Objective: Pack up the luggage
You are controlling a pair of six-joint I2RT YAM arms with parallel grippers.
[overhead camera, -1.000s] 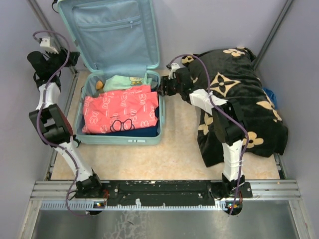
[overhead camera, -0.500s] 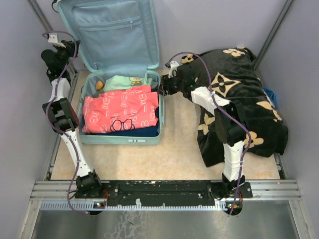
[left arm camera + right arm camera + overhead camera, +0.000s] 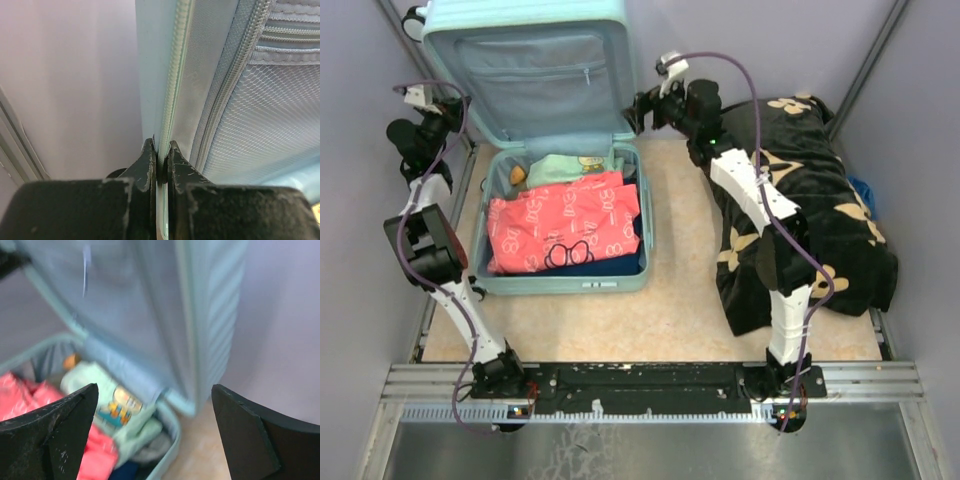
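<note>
While clothes (image 3: 565, 225) already fill the suitcase (image 3: 565, 285), its lid (image 3: 530, 70) stands open; my left gripper (image 3: 160, 150) pinches its edge; my right gripper (image 3: 154, 390) gapes alongside; closing remains.

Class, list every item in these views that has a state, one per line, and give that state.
luggage: open, lid raised, clothes inside.
left end effector: shut on the lid's edge.
right end effector: open, holding nothing, beside the lid.
blanket: heaped right of the luggage, unpacked.

Ribbed plastic luggage (image 3: 565, 284), mesh lining (image 3: 520, 100) (matt), plush blanket (image 3: 820, 200)
</note>
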